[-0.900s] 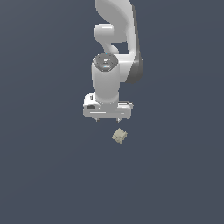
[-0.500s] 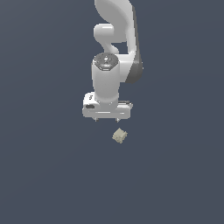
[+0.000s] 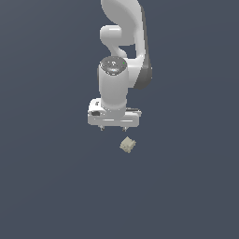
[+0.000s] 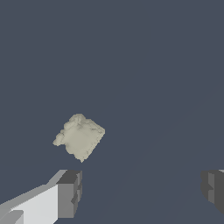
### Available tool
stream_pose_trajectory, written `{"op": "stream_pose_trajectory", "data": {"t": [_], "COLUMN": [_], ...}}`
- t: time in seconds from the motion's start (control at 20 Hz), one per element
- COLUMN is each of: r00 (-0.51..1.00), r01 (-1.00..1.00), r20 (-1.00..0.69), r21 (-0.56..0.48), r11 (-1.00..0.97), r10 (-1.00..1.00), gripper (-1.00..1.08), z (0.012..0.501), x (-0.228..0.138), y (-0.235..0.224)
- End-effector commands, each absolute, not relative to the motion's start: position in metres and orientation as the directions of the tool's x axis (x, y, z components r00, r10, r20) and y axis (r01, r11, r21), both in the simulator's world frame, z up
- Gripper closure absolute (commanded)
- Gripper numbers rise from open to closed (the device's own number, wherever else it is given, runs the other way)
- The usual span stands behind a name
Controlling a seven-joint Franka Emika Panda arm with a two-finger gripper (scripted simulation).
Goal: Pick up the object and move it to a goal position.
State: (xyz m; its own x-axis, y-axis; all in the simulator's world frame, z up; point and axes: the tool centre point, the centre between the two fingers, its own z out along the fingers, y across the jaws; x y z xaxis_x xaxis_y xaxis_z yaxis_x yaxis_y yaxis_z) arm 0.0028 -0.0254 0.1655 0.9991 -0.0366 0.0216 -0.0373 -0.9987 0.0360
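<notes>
Exterior view: white Franka arm (image 3: 122, 51) reaching down over a flat dark slate-blue floor (image 3: 46, 186), ending in a broad white gripper (image 3: 113, 128) with two short dark fingertips poking below its body. Fingers spread wide apart, gripping nothing. Just below the gripper and slightly toward the exterior view's right, lying on the floor and not touching either finger: the object (image 3: 127, 145), a small tan-beige chunk, far narrower than the gripper's body.

Wrist view: same object (image 4: 79, 137) seen close, roughly blocky with a rough, crumbly, rock-like surface, pale beige with lighter mottling, edges ragged, one small nub jutting from a corner. Sits turned diamond-wise to the frame. Grey finger pads (image 4: 70, 194) at both lower corners, well separated, with the chunk outside the gap, close beside one pad and far from the other.
</notes>
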Motion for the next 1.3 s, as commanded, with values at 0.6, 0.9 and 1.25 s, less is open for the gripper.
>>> {"op": "stream_pose_trajectory", "data": {"t": [0.6, 0.9, 1.25], "r00": [0.972, 0.928, 0.86], "r01": [-0.233, -0.372, -0.51], "r20": [0.018, 0.013, 0.005], "r21": [0.017, 0.008, 0.002], "r11": [-0.972, -0.928, -0.86], "r10": [-0.233, -0.372, -0.51], "gripper": [-0.92, -0.92, -0.92], "z": [0.141, 0.124, 0.105], "x": [0.007, 0.009, 0.01], "y": [-0.003, 0.014, 0.031]}}
